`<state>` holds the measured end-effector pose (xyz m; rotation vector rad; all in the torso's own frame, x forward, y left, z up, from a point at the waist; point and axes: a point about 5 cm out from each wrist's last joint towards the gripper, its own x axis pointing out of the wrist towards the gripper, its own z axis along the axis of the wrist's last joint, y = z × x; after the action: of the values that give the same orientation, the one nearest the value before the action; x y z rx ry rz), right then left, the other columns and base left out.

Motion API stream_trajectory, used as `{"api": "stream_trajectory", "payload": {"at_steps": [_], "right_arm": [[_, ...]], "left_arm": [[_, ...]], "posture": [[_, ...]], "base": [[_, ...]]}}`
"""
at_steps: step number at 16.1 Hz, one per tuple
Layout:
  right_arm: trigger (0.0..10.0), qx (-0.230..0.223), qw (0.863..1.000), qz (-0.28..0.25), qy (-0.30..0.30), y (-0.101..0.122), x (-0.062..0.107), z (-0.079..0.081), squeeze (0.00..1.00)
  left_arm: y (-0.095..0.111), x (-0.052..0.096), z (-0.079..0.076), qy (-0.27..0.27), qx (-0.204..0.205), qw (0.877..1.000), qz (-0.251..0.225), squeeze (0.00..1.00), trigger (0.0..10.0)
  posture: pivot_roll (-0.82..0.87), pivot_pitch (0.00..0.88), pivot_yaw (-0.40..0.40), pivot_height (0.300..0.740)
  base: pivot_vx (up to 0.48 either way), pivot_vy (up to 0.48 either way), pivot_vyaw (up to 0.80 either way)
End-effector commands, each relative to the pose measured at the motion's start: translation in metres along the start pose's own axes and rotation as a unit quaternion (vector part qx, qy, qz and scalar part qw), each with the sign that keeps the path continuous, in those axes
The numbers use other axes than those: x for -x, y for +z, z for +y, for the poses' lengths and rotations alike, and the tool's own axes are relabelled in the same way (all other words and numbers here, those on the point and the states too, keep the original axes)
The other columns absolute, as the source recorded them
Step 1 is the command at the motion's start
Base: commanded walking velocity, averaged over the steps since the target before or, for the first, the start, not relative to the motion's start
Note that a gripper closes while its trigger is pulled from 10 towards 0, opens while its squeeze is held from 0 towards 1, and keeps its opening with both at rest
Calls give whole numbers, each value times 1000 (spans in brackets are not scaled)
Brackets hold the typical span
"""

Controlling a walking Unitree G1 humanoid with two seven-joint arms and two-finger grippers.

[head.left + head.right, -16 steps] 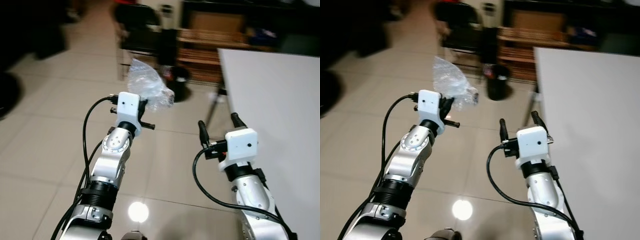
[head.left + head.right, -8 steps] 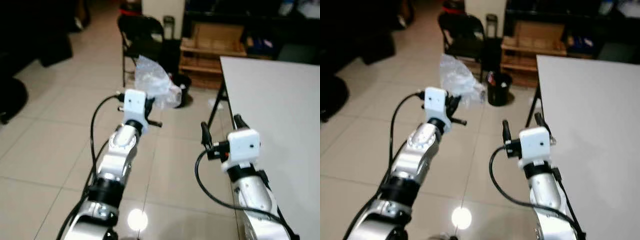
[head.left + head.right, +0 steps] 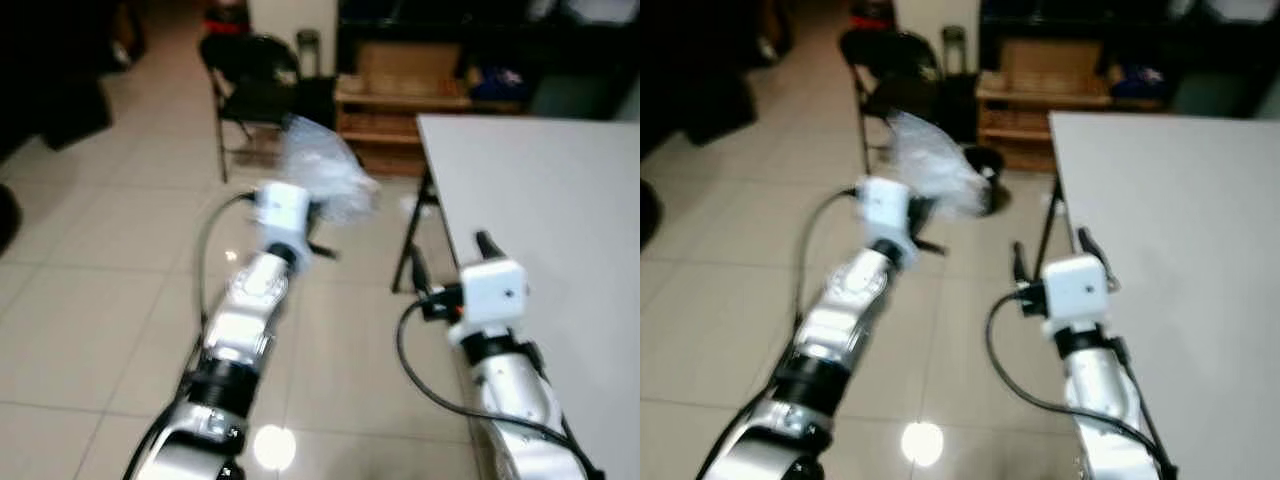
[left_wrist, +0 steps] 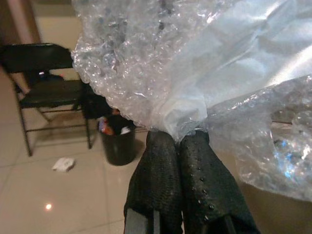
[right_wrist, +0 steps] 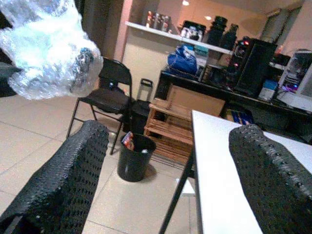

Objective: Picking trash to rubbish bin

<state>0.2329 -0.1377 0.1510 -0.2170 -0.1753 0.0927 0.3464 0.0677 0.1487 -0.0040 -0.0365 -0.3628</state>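
Nearest the camera, the right gripper (image 3: 1051, 255) hung beside the edge of the white table (image 3: 560, 200), its two black fingers (image 5: 63, 170) spread wide with nothing between them. A little farther out, the left gripper (image 4: 178, 141) was raised ahead of the robot with its fingers pressed together on a thin gathered fold of the bubble wrap (image 3: 325, 170), and the rest of the crumpled clear sheet billowed loose above and around the pinch. That narrow hold was the likely weak point: the slick film could slide out during a jolt of walking and fall to the tiled floor (image 3: 90, 300) short of the target. Beyond the wrap stood the small black rubbish bin (image 5: 134, 156), near a table leg, with a folding chair (image 5: 105, 92) just beside it and a wooden shelf (image 5: 165, 124) behind. Since the bin's mouth looked small against the bulky sheet, a release from too high or off-centre could leave the wrap draped over the rim or dropped beside the scrap of paper (image 4: 63, 164) on the floor.
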Motion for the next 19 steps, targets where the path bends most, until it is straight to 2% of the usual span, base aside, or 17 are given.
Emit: {"api": "stream_trajectory", "payload": {"at_steps": [1, 19], "right_arm": [[10000, -7, 1000, -12, 3, 6, -1, 4, 0], [10000, -9, 1000, -14, 6, 6, -2, 5, 0]], "left_arm": [[4, 1, 14, 17, -8, 1000, -5, 0, 0], [4, -1, 12, 12, -12, 1000, -6, 0, 0]], "posture": [[59, 77, 10, 740], [60, 75, 14, 740]], "base": [[465, 0, 0], [465, 0, 0]]}}
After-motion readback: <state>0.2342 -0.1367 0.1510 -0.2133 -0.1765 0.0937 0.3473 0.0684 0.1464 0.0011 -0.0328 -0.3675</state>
